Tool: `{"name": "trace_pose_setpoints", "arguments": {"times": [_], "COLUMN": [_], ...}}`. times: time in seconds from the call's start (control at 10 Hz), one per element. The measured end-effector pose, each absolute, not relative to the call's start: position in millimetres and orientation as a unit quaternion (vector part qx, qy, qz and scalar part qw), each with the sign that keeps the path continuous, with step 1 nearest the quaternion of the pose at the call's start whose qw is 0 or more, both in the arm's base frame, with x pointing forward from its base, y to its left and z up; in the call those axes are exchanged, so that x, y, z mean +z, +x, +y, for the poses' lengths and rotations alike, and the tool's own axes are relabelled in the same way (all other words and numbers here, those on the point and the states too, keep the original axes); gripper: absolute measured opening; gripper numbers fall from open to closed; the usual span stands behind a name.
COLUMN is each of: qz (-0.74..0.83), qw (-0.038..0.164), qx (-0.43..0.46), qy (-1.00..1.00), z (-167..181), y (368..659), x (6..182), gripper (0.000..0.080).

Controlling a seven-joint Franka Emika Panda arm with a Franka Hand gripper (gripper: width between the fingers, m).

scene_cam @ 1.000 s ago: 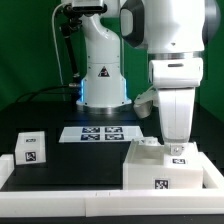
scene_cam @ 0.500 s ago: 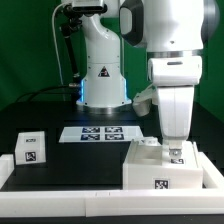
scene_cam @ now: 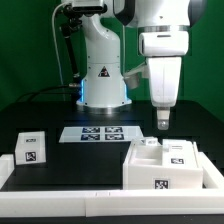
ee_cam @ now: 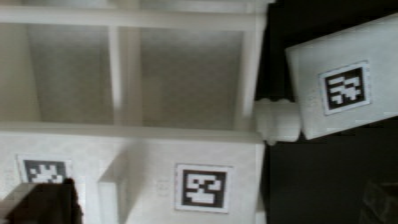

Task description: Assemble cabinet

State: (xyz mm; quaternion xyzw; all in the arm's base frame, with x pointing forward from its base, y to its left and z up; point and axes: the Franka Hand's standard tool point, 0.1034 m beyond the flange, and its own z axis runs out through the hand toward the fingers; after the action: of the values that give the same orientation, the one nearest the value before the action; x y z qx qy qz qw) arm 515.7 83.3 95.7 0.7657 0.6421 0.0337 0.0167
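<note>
The cabinet (scene_cam: 160, 172), a large white box with recesses and a marker tag on its front, stands at the exterior view's right. A tagged white block (scene_cam: 180, 152) lies on its top right. A smaller tagged drawer block (scene_cam: 32, 150) stands alone at the left. My gripper (scene_cam: 160, 120) hangs above the cabinet's top, apart from it, open and empty. In the wrist view the cabinet's recesses (ee_cam: 134, 70) and tags fill the picture. The tagged block (ee_cam: 338, 85) lies beside it. One dark finger (ee_cam: 36, 205) shows at the edge.
The marker board (scene_cam: 100, 132) lies flat on the black table behind the parts. The arm's white base (scene_cam: 100, 75) stands at the back. A white rim (scene_cam: 60, 192) runs along the table's front edge.
My gripper has risen from the tagged block on the cabinet's top right and moved slightly to the exterior view's left. The block stays where it was.
</note>
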Motion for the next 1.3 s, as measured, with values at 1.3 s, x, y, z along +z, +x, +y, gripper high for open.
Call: {"name": "trace_pose_setpoints", "arguments": {"times": [1.3], "qz": [0.775], "qw": [0.024], "qx": [0.018], "qy": [0.631], "z": [71.5], "y": [484.7], "x": [81.3], "gripper": [0.0797]}}
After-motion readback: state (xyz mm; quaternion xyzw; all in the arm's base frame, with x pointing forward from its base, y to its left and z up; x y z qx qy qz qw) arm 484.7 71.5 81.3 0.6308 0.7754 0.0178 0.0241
